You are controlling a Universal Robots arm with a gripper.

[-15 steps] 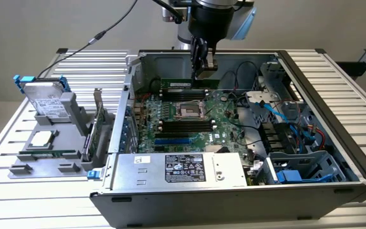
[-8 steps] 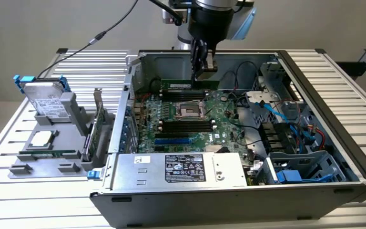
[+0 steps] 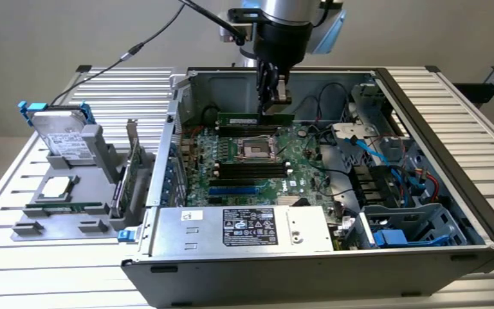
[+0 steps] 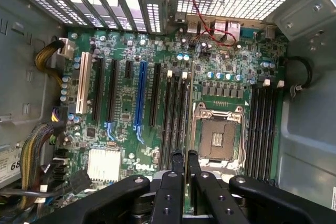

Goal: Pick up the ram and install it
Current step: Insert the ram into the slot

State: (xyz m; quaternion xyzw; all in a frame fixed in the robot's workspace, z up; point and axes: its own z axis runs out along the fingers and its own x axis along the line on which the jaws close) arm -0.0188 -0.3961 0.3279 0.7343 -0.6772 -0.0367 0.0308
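- The pincer (image 3: 274,103) is clenched on the ram (image 3: 238,119), gripping it near the middle of its length.
- The ram hangs level inside the case (image 3: 453,161), just above the slots (image 3: 242,132) on the far side of the socket (image 3: 256,149); I cannot tell if it touches them.
- In the wrist view the stick appears edge-on, running along the slots, so the direction looks right.
- I think either free end can tip, so the stick should come down flat and straight.
- The lower edge must be over one slot and not between two.
- The slot latches are too small to judge; they should be open.
- Press with care: the motherboard (image 3: 307,161) may bend.
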